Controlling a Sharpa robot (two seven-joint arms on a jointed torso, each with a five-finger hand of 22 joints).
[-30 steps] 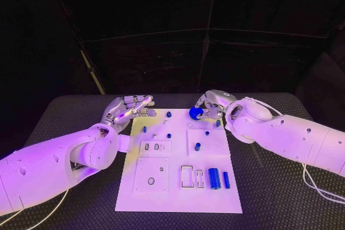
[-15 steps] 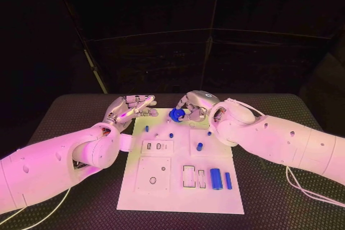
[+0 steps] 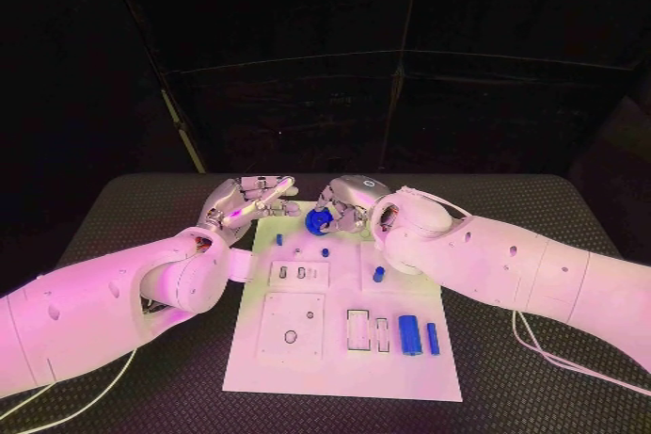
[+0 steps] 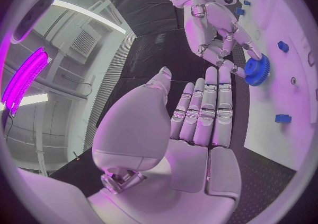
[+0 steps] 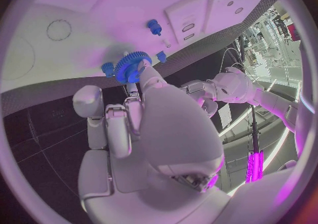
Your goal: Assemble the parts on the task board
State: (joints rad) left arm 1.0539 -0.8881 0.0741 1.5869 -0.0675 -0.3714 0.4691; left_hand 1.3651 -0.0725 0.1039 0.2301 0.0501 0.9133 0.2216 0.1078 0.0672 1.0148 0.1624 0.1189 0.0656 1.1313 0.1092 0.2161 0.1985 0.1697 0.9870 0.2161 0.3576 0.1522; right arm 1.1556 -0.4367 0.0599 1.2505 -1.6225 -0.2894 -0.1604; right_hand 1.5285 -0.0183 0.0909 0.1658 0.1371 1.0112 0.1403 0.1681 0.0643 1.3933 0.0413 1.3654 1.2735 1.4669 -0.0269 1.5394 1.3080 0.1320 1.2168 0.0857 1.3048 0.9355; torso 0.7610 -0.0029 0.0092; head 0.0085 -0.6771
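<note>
My right hand [image 3: 347,200] pinches a blue gear [image 3: 319,222] just above the far left part of the white task board [image 3: 340,373]. The right wrist view has the gear [image 5: 132,67] at the fingertips of that hand [image 5: 142,123], close over the board [image 5: 86,1]. My left hand [image 3: 249,201] hovers beside the board's far left corner with fingers straight and nothing in them. Seen from the left wrist, the left hand [image 4: 202,112] lies a short way from the gear [image 4: 257,69] and the right hand [image 4: 222,30].
Small blue pegs [image 3: 279,238] [image 3: 325,252] [image 3: 378,274] stand on the board's far half. Two blue cylinders [image 3: 408,334] [image 3: 432,337] lie at its near right beside rectangular slots [image 3: 354,329]. Black table [image 3: 543,377] surrounds the board.
My right hand has carried the blue gear leftward across the board's far end, closer to my left hand. The left hand has hardly moved.
</note>
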